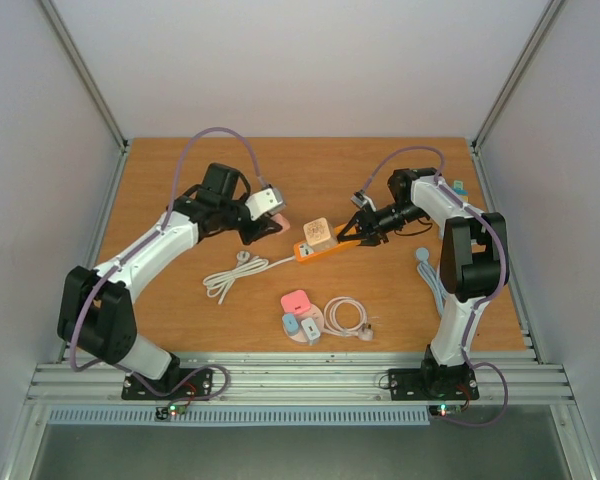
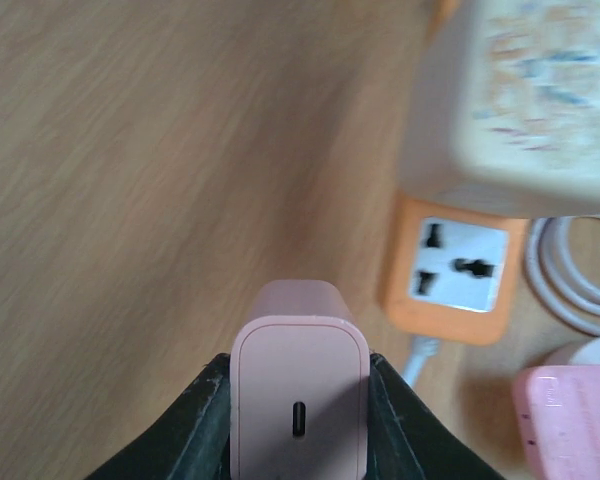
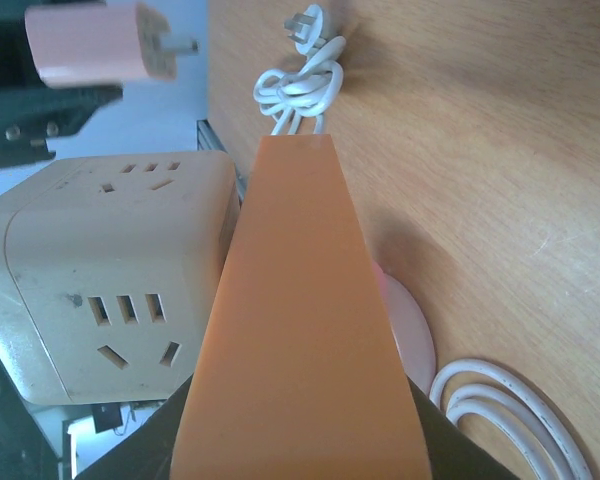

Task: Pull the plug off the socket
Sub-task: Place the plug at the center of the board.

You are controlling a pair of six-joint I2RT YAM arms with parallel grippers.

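**Left arm.** The left gripper [image 1: 264, 212] is clamped on the pink plug [image 2: 298, 345], one dark finger [image 2: 212, 425] against each side face. The plug hangs clear of the table, left of the orange power strip [image 1: 315, 249] and touching no socket; judged from this, the pull is already done.

**Handling.**
- The plug is judged to be a light, rigid plastic block with smooth, rounded sides, so it may slip under a weak hold.
- The flat side faces are the right place to grip it. The prong [image 3: 180, 45] should be kept free.

**Centre.** A beige cube adapter [image 1: 320, 233] sits on the strip. One white outlet [image 2: 458, 265] on the strip is unoccupied.

**Right arm.** The right gripper [image 1: 354, 233] is closed on the strip's right end.

**Limits of view.**
- The left wrist picture is blurred.
- It cuts off the plug's lower part and does not show the prongs.
- In the right wrist picture the strip covers nearly all of both fingers.
- Which outlet held the plug cannot be told.
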